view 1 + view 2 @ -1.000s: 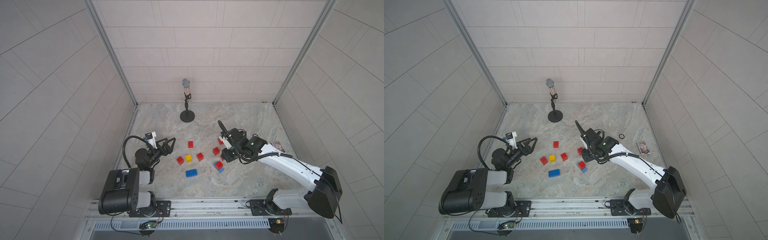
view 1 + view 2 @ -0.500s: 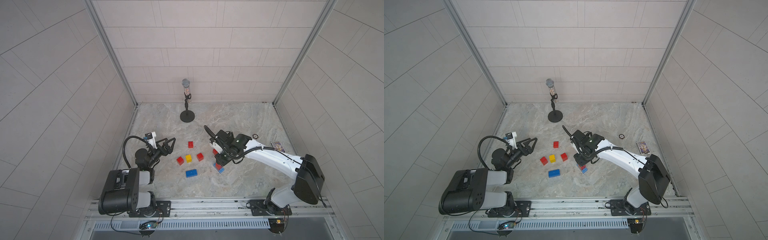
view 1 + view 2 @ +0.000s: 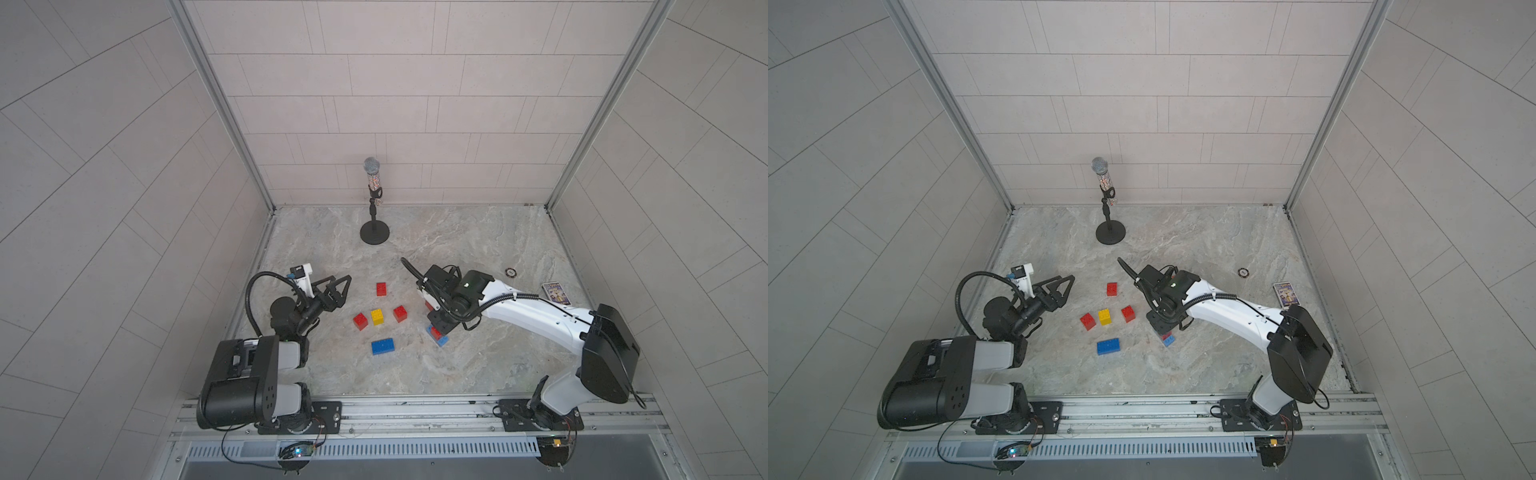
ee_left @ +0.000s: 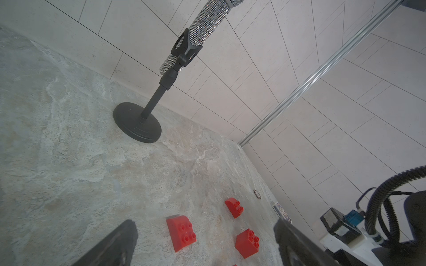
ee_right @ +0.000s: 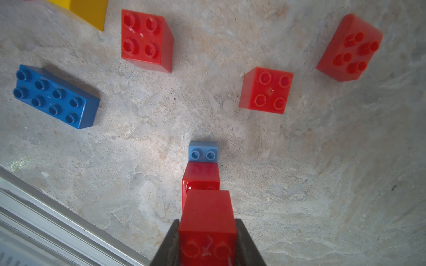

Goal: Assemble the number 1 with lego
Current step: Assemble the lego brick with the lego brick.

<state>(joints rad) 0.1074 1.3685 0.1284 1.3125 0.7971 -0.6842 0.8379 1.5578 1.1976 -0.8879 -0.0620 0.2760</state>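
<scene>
My right gripper (image 5: 207,232) is shut on a small red lego brick (image 5: 207,214), one finger on each side. Right beneath it another red brick (image 5: 200,176) sits on the light blue brick (image 5: 202,152); I cannot tell whether the held brick touches that stack. In both top views the right gripper (image 3: 440,322) (image 3: 1158,324) covers most of the stack (image 3: 438,338). Loose on the floor lie a dark blue brick (image 3: 382,346), a yellow one (image 3: 377,316) and red ones (image 3: 360,321) (image 3: 400,313) (image 3: 381,289). My left gripper (image 3: 343,291) (image 4: 204,222) stands open and holds nothing, left of the bricks.
A microphone on a round black stand (image 3: 374,232) stands at the back. A small printed card box (image 3: 555,291) and a small round disc (image 3: 509,271) lie at the right. The metal rail (image 3: 415,409) runs along the front edge.
My right gripper has moved with its red brick toward the front, over the red and light blue stack. The left arm has not moved.
</scene>
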